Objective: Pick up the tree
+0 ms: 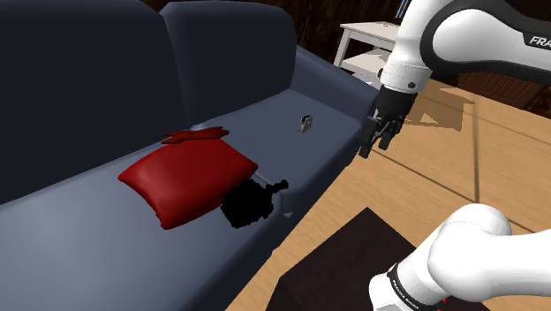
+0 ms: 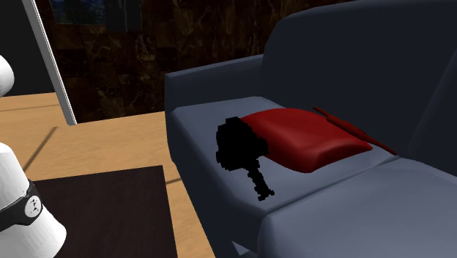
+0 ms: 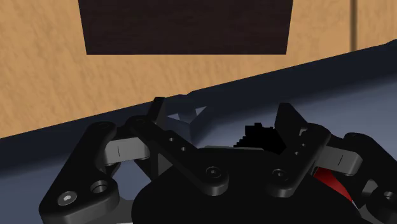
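Observation:
The tree (image 1: 247, 201) is an all-black shape lying on its side on the blue-grey sofa seat (image 1: 97, 221), near the seat's front edge and against a red pillow (image 1: 187, 179). In the second exterior view the tree's crown (image 2: 240, 146) touches the pillow (image 2: 304, 135) and its trunk points toward the front edge. My gripper (image 1: 375, 141) hangs open in the air off the sofa's front, over the wooden floor, well to the shoulder view's right of the tree. In the wrist view the fingers (image 3: 156, 109) stand apart, and the tree (image 3: 261, 137) shows far beyond them.
A small grey object (image 1: 305, 123) sits on the seat near the sofa's far end. A flat red thing (image 1: 194, 135) lies behind the pillow. A white side table (image 1: 371, 44) stands past the sofa. My dark stand (image 1: 344, 265) is close to the sofa front.

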